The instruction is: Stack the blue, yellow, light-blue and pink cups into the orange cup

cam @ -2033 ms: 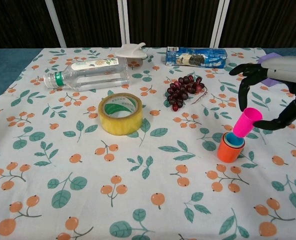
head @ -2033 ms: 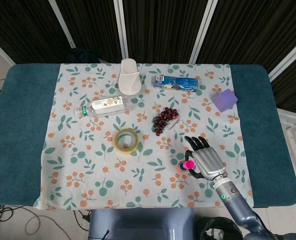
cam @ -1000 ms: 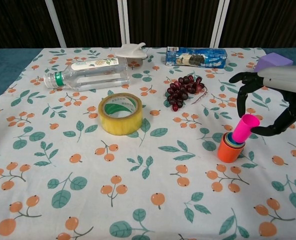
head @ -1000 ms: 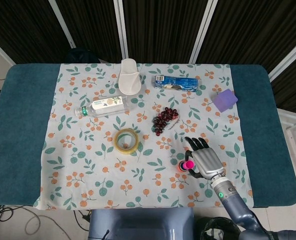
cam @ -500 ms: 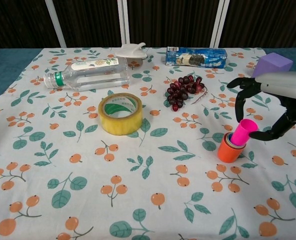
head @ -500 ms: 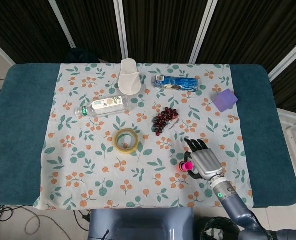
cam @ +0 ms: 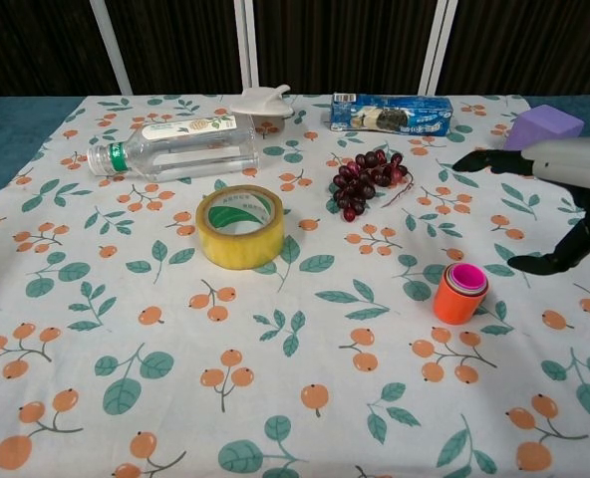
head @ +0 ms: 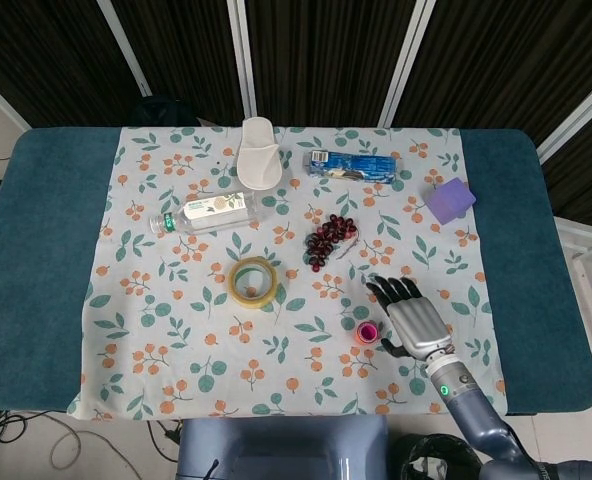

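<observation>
The orange cup stands upright on the cloth at the right. The pink cup sits nested inside it, with coloured rims of other cups showing around it. From the head view the stack shows as a small pink and orange ring. My right hand hovers just right of the stack with its fingers spread and nothing in it. In the head view that hand sits beside the stack, apart from it. My left hand is in neither view.
A roll of yellow tape lies mid-table, a bunch of dark grapes behind the stack. A clear bottle, a white holder, a blue packet and a purple block lie further back.
The pink cup, held tilted over the orange cup, has dropped fully into the stack. My right hand has let go of it, spread its fingers and drawn back to the right.
</observation>
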Controlling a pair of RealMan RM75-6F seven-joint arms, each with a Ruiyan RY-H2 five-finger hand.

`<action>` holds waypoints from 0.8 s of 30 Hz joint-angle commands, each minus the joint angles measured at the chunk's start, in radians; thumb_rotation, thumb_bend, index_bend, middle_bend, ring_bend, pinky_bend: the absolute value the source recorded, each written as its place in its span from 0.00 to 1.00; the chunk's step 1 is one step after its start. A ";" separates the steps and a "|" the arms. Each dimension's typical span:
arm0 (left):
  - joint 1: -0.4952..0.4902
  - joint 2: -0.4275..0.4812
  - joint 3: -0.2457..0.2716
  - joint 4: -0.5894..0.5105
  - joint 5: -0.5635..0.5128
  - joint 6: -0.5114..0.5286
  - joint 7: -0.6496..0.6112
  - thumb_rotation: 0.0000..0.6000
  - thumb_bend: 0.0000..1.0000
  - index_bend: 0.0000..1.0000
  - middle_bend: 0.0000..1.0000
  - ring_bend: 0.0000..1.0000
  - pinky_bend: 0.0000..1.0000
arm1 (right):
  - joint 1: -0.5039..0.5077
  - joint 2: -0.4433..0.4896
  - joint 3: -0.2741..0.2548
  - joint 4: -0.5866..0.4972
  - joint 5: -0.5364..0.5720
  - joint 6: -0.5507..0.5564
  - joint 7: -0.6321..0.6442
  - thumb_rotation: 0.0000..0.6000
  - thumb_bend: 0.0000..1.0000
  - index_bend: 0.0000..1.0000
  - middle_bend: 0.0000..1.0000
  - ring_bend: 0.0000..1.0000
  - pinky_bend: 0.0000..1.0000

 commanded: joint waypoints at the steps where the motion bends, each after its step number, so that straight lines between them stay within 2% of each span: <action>1: 0.000 0.000 0.000 0.001 -0.001 0.000 0.000 1.00 0.81 0.08 0.00 0.00 0.11 | -0.026 0.043 0.002 -0.023 -0.030 0.039 0.021 1.00 0.40 0.01 0.00 0.00 0.00; 7: -0.002 -0.001 -0.001 0.002 0.000 0.000 0.005 1.00 0.81 0.08 0.00 0.00 0.11 | -0.117 0.160 0.006 -0.069 -0.126 0.162 0.118 1.00 0.40 0.01 0.00 0.00 0.00; 11: 0.000 -0.002 -0.004 0.001 -0.002 0.005 0.005 1.00 0.81 0.08 0.00 0.00 0.11 | -0.245 0.186 -0.058 -0.028 -0.299 0.313 0.210 1.00 0.40 0.01 0.00 0.00 0.00; 16: 0.000 -0.003 -0.003 0.001 0.000 0.006 0.009 1.00 0.81 0.08 0.00 0.00 0.11 | -0.388 0.112 -0.130 0.131 -0.454 0.489 0.238 1.00 0.40 0.01 0.00 0.00 0.00; 20: 0.000 -0.004 -0.003 0.001 0.001 0.007 0.012 1.00 0.81 0.08 0.00 0.00 0.11 | -0.465 0.049 -0.145 0.237 -0.506 0.576 0.282 1.00 0.40 0.01 0.00 0.00 0.00; 24: 0.001 -0.004 -0.004 0.000 0.000 0.010 0.012 1.00 0.81 0.08 0.00 0.00 0.11 | -0.506 0.017 -0.135 0.301 -0.518 0.615 0.286 1.00 0.40 0.00 0.00 0.00 0.00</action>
